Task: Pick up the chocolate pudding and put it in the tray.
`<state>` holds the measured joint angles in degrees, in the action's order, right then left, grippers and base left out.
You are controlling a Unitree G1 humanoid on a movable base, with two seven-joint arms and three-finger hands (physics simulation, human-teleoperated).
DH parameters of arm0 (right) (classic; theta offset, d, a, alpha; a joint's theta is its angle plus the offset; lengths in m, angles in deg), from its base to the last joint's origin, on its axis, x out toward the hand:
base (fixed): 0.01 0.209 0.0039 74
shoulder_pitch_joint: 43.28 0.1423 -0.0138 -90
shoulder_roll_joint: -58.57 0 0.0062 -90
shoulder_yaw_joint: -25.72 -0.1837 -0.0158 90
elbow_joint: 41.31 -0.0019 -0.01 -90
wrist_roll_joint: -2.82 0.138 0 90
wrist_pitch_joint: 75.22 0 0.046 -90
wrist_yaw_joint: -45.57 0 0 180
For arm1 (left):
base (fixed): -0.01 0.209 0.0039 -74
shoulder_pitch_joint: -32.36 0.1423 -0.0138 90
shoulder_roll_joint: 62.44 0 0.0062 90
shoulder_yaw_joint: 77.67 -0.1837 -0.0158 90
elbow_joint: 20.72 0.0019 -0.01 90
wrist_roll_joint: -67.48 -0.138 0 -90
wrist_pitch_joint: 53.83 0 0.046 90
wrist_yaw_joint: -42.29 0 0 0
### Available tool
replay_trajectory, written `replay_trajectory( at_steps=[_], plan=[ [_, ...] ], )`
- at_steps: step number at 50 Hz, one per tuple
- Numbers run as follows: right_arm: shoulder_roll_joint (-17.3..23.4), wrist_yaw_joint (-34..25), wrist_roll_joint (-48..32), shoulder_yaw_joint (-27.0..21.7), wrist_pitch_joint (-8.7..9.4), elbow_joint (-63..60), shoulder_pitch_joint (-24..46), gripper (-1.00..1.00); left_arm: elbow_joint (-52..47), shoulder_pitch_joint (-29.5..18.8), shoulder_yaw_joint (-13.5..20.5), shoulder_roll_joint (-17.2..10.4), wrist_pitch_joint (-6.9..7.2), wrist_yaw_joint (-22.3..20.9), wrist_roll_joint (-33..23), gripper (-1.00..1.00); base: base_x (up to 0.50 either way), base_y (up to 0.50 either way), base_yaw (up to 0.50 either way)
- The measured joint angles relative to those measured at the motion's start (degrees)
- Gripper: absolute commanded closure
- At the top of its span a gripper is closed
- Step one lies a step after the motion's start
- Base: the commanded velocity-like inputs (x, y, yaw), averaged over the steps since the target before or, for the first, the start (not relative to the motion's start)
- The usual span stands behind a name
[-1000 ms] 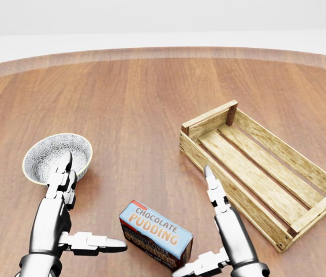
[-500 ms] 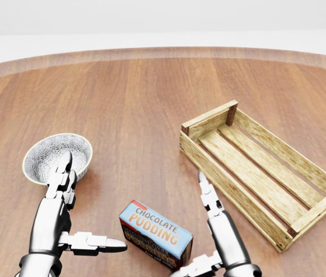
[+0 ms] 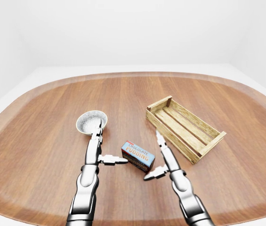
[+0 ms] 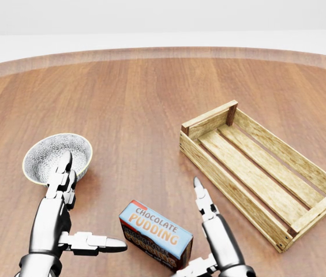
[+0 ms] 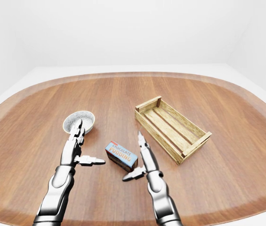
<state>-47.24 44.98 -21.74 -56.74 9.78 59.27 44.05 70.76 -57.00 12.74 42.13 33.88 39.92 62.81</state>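
Head view is showing both of my hands spread wide on either side of the chocolate pudding [image 4: 156, 234], neither one gripping it. On my left hand [image 4: 64, 216] I am holding the long fingers [image 4: 63, 173] straight up the picture and sticking the thumb out sideways toward the box, its tip stopping just short of the box's left end. My right hand [image 4: 209, 236] is mirroring that, fingers splayed, with the thumb sitting just beside the box's lower right corner; whether it is touching, I cannot tell. The pudding is a small rectangular carton standing on its long narrow side on the smooth, reddish wooden table [image 4: 134, 104]. A slatted tray [image 4: 255, 167] of rough pale wood is lying apart to the right, and a round speckled bowl [image 4: 56, 156] is sitting just above my left fingertips.
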Motion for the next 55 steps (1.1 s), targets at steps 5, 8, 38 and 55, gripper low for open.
replay_trajectory(
  at_steps=[5, 8, 38, 55],
  plan=[
    [-0.02, 0.64, -0.34, 0.11, 0.00, 1.83, 0.37, -1.00, 0.00, 0.00, 0.00, 0.00, 0.00, 0.00, 0.00, -1.00, 0.00, 0.00, 0.00],
    [-0.11, 0.59, -0.51, 0.19, 0.00, 1.77, 0.39, -1.00, 0.00, 0.00, 0.00, 0.00, 0.00, 0.00, 0.00, -1.00, 0.00, 0.00, 0.00],
    [-0.92, 3.01, -2.02, 0.36, 0.00, 9.89, 3.81, -1.00, 0.30, -0.21, 0.06, -0.02, -0.04, 0.02, 0.05, -1.00, 0.00, 0.00, 0.00],
    [-1.42, 4.70, -3.08, 0.66, 0.00, 14.29, 5.57, -1.00, 0.18, -0.08, 0.02, -0.03, -0.06, -0.03, 0.03, -1.00, 0.00, 0.00, 0.00]
  ],
)
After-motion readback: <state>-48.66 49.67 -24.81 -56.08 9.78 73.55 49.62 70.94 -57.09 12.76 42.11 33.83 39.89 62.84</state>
